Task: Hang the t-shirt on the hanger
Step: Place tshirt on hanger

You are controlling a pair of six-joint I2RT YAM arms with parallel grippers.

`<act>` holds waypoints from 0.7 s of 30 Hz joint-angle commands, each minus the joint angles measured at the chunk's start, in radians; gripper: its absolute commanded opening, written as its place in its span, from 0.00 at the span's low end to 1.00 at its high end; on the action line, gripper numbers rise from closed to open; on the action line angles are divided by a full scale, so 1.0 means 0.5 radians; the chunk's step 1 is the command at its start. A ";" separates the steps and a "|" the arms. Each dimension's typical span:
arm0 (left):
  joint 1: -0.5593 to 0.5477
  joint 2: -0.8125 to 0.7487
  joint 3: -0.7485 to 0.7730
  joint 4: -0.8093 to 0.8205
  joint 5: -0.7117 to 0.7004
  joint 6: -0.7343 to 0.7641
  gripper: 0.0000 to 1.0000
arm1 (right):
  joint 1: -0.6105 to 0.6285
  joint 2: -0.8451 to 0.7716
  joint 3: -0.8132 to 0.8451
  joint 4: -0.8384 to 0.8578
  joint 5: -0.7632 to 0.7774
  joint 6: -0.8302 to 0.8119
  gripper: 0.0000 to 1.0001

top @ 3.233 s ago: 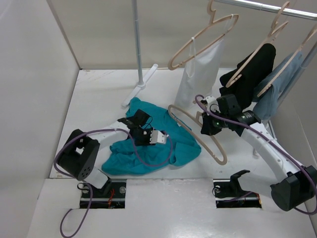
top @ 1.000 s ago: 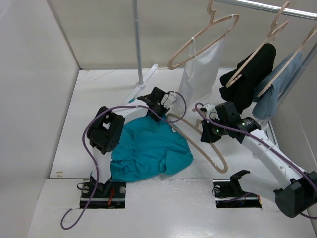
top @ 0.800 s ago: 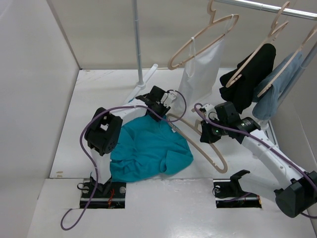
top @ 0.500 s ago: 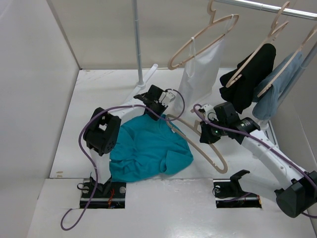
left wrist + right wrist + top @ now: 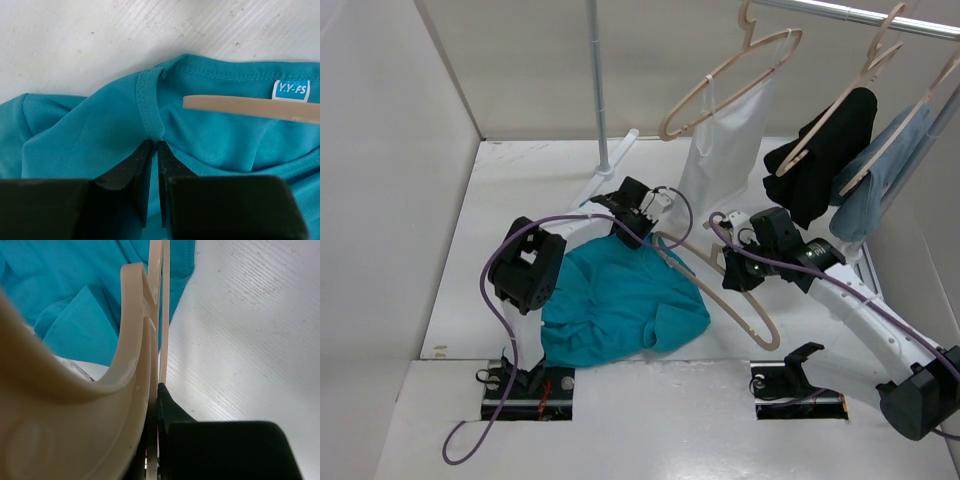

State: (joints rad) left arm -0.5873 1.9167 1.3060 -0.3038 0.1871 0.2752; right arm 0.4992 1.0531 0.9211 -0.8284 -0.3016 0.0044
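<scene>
The t-shirt (image 5: 620, 300) lies crumpled on the table (image 5: 520, 190), just in from the near edge and left of its middle, with the neck opening and small label (image 5: 291, 90) turned toward the far edge. At the collar the left gripper (image 5: 154, 146) has its jaws almost together, pinching the ribbed neckband, while toward the right edge the right gripper (image 5: 738, 268) is clamped on the middle of the hanger (image 5: 132, 330). The hanger's long axis runs from near-right to far-left, and its far-left tip reaches over the neck opening, past the label.
</scene>
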 commanded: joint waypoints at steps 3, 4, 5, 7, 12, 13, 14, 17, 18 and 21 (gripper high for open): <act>0.003 -0.008 -0.010 0.006 -0.006 0.054 0.00 | 0.039 -0.051 0.094 0.022 0.032 0.013 0.00; 0.003 -0.008 -0.010 0.006 -0.006 0.054 0.00 | 0.039 -0.051 0.094 0.022 0.032 0.013 0.00; 0.003 -0.008 -0.010 0.006 -0.024 0.054 0.00 | 0.039 -0.051 0.094 0.022 0.032 0.013 0.00; 0.003 -0.026 -0.010 0.006 -0.024 0.054 0.00 | 0.039 -0.051 0.112 0.022 0.032 0.013 0.00; 0.021 -0.127 0.032 -0.045 0.000 0.072 0.00 | 0.078 -0.032 0.131 0.000 0.072 -0.006 0.00; 0.021 -0.146 0.033 -0.046 0.024 0.072 0.00 | 0.079 -0.032 0.131 0.000 0.072 -0.006 0.00; 0.021 -0.146 0.054 -0.079 0.055 0.072 0.00 | 0.079 -0.032 0.131 0.000 0.072 -0.006 0.00; 0.021 -0.238 0.073 -0.135 0.132 0.072 0.00 | 0.097 -0.032 0.131 0.022 -0.007 -0.027 0.00; 0.021 -0.256 0.073 -0.135 0.153 0.072 0.00 | 0.097 -0.011 0.131 0.043 -0.007 -0.027 0.00; 0.021 -0.326 0.073 -0.193 0.218 0.054 0.00 | 0.137 0.029 0.131 0.061 -0.035 -0.027 0.00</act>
State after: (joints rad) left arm -0.5808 1.8458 1.3048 -0.3569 0.2348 0.3042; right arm 0.5468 1.0554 0.9401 -0.8337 -0.2920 -0.0002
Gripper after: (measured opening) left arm 0.010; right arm 0.143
